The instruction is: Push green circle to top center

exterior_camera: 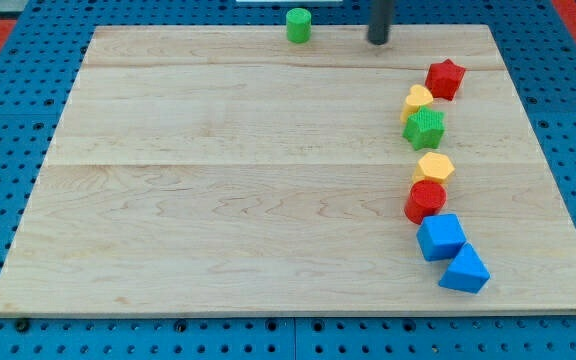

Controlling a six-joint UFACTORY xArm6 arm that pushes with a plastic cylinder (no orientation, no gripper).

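The green circle (299, 25) is a small green cylinder standing at the top edge of the wooden board (218, 180), near the top centre. My tip (379, 40) is at the board's top edge, to the right of the green circle, with a clear gap between them. The rod rises out of the view's top.
Down the view's right side runs a curved line of blocks: red star (446, 79), yellow heart (418, 100), green star (425, 129), yellow hexagon (434, 167), red circle (426, 201), blue cube (440, 237), blue triangle (465, 270). Blue pegboard surrounds the board.
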